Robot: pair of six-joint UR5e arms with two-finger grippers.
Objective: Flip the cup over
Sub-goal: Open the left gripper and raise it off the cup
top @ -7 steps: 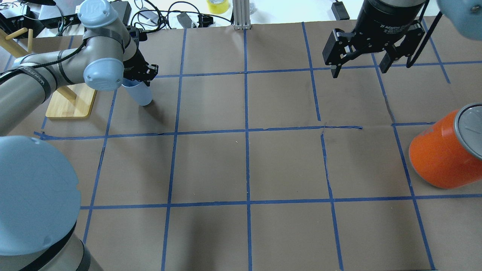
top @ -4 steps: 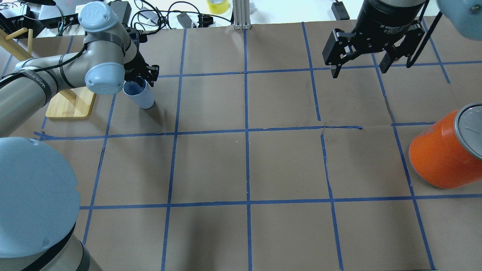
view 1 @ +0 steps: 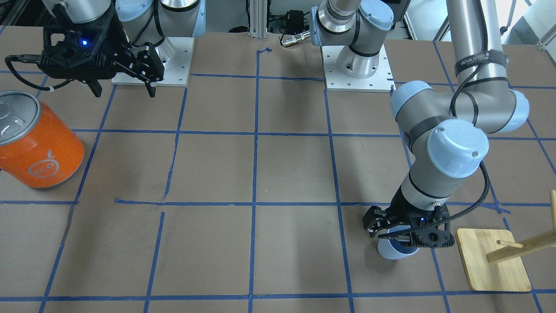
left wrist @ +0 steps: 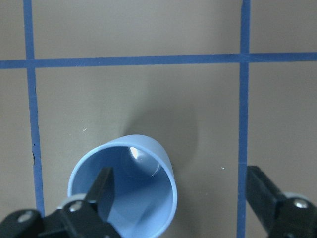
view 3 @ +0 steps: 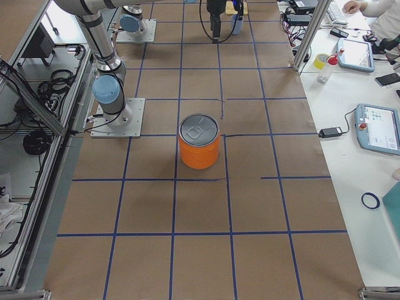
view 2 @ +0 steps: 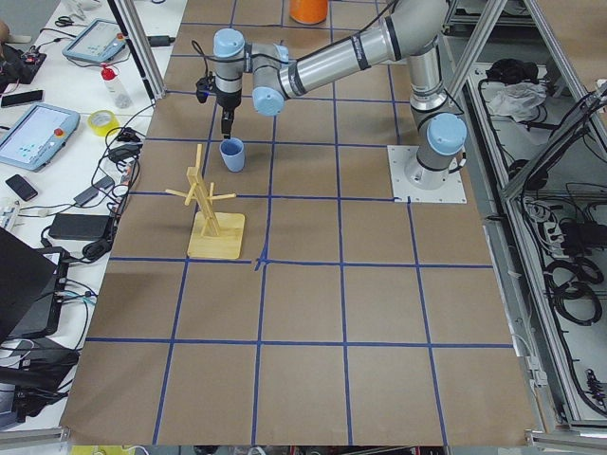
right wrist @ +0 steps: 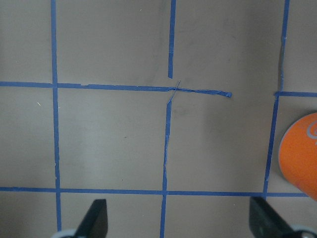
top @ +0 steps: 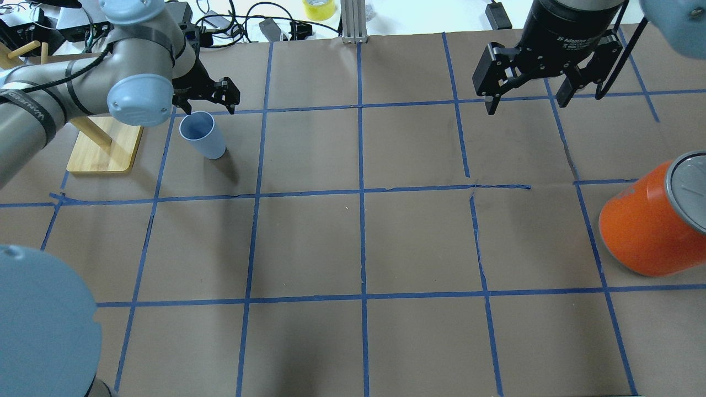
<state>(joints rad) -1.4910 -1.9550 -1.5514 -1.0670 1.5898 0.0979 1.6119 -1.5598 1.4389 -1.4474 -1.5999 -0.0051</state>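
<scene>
Cup upright, half-hidden in front view; left claw spread, probably clear.

An overhead camera looked forward and down on the table; another, across it, faced the robot. Two end cameras looked along its length. Wrist cameras peered straight down at close range, the left sharing the cup with the overhead.
</scene>
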